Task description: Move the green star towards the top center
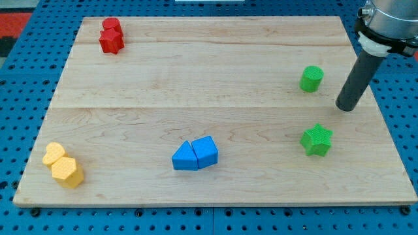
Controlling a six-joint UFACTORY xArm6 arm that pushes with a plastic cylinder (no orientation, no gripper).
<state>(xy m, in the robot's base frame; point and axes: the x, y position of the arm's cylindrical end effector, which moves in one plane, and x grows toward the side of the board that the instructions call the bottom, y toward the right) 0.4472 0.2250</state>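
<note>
The green star (317,140) lies on the wooden board (215,72) at the view's lower right. My tip (345,106) stands above and to the right of the star, apart from it. A green round block (311,78) sits to the left of my tip, near the view's upper right, also untouched.
Two red blocks (112,35) sit together at the view's top left. Two yellow blocks (63,164) sit at the bottom left. Two blue blocks (195,155) touch each other at the bottom centre. A blue pegboard (26,65) surrounds the board.
</note>
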